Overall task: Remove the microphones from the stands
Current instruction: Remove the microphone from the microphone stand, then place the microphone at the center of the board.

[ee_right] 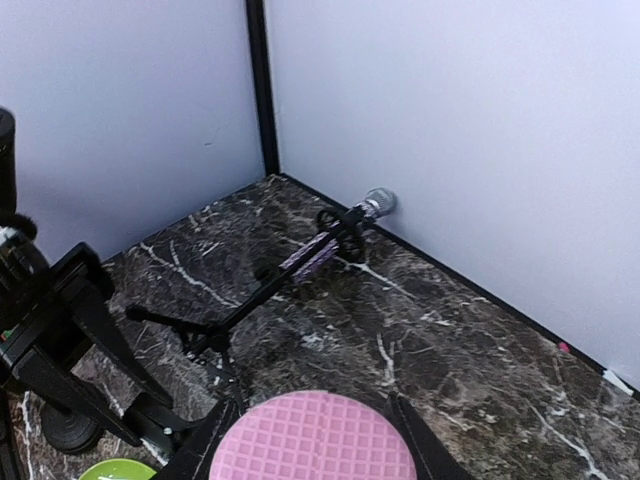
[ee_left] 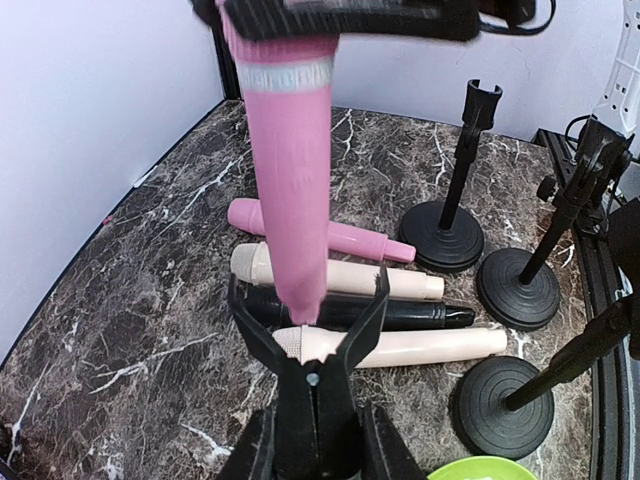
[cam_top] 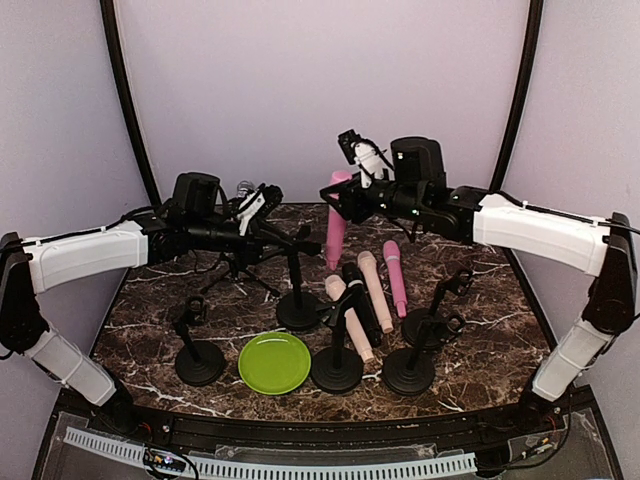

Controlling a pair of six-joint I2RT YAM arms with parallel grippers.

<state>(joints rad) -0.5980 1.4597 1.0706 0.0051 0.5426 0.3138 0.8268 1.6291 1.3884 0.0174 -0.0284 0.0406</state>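
Observation:
A pink microphone point(cam_top: 336, 235) point(ee_left: 290, 170) hangs nearly upright, and my right gripper point(cam_top: 345, 195) point(ee_right: 310, 428) is shut on its head end; the pink grille point(ee_right: 312, 442) fills the gap between the fingers. Its narrow tail shows between the two prongs of the black stand's clip point(ee_left: 310, 345); I cannot tell if they touch. My left gripper point(cam_top: 300, 240) point(ee_left: 315, 420) is shut on the neck of that stand point(cam_top: 297, 308) just below the clip. The stand's round base rests on the marble table.
Several microphones lie side by side on the table: pink point(cam_top: 395, 278), beige point(cam_top: 375, 290), black point(cam_top: 362, 300), beige point(cam_top: 350, 322). Empty round-base stands point(cam_top: 200, 360) point(cam_top: 336, 368) point(cam_top: 409, 370) and a green plate point(cam_top: 274, 362) sit near the front. A tripod stand holds a purple microphone point(ee_right: 335, 238) at the back left.

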